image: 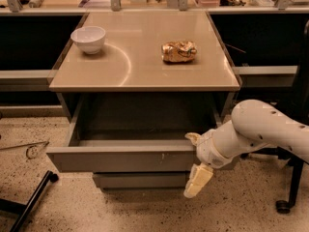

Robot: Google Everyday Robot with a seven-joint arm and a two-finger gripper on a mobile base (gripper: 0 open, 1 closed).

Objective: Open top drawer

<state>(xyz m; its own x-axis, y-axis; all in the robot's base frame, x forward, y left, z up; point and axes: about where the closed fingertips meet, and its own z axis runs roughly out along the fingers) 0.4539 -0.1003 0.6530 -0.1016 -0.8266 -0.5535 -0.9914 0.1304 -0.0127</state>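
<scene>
While top drawer (120,158) stood well out under the tabletop (145,71), gripper (195,161) at its front's right end (open or closed, I could not tell), I judged the risks: off-centre pull racking and jamming it, or contact slipping off.

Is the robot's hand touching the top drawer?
Touching. The camera view shows the hand at the right end of the top drawer, its upper finger hooked over the front's top edge.
</scene>
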